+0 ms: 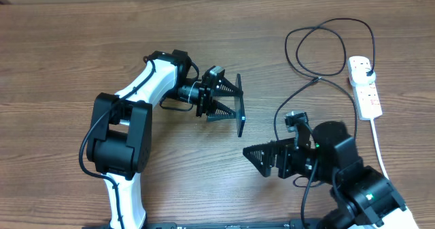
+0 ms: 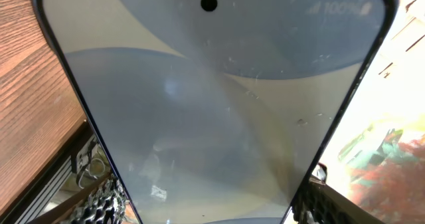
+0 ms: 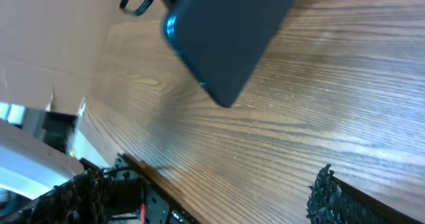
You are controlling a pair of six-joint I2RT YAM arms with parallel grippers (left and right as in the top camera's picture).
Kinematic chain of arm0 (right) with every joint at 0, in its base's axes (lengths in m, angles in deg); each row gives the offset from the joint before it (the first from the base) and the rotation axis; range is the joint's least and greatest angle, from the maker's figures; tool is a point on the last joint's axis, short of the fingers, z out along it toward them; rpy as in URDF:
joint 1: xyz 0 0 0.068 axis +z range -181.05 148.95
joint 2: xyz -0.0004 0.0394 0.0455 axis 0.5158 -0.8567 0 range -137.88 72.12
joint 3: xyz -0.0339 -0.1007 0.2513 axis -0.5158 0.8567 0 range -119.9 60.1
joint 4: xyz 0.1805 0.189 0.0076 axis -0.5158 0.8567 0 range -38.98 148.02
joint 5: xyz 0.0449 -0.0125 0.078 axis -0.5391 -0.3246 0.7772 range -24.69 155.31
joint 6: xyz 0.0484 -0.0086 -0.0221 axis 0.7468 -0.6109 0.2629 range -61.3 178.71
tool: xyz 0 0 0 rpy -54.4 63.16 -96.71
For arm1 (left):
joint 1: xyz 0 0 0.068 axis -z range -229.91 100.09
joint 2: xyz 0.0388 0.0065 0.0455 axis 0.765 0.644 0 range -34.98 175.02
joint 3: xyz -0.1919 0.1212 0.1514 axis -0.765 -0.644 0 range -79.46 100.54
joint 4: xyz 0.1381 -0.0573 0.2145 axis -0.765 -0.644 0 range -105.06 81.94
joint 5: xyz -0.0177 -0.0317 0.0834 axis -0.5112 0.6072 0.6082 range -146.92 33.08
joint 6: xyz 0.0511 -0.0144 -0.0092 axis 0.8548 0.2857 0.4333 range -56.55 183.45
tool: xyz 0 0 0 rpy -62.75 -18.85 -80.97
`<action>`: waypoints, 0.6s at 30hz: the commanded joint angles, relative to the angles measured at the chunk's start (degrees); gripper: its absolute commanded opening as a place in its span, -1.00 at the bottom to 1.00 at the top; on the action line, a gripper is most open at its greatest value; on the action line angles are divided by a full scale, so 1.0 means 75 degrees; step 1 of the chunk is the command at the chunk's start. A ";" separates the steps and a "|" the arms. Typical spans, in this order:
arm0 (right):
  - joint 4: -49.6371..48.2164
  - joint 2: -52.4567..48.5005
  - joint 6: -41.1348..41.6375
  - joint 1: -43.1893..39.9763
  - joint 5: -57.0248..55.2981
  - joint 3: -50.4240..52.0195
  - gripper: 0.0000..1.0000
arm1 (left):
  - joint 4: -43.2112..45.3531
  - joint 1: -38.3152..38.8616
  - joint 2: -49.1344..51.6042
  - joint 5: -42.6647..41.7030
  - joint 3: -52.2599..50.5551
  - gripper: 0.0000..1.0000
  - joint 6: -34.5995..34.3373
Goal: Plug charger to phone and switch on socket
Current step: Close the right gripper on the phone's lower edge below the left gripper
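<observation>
The left gripper (image 1: 234, 101) is clamped on the phone (image 1: 240, 125), holding it on edge above the table. The right gripper (image 1: 255, 162) stands fully open and empty. The charger (image 1: 319, 79) is attached to the socket (image 1: 365, 87), so plugging it in appears done.

The slim dark-backed smartphone (image 1: 240, 113) stands edge-on to the overhead camera near the frame's centre. Its blue-and-cream screen (image 2: 212, 117) has a punch-hole lens at the top. The long thin black charger cable (image 1: 315, 80) loops across the upper right. Its black plug sits at the upper end of the narrow white power strip (image 1: 367, 93), which lies flat at the right.
</observation>
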 commanded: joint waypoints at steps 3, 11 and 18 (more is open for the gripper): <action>-0.0201 -0.0262 0.0286 0.1311 -0.2506 -0.0262 0.99 | 0.0009 -0.0041 0.0061 -0.0286 0.0213 0.21 -0.0044; -0.0822 -0.0825 0.0527 0.2503 -0.4199 -0.0259 0.99 | 0.0009 -0.0041 0.0061 -0.0286 0.0213 0.21 -0.0047; -0.1865 -0.1591 0.0495 0.2594 -0.4275 -0.0259 0.99 | 0.0009 -0.0041 0.0061 -0.0286 0.0213 0.21 -0.0047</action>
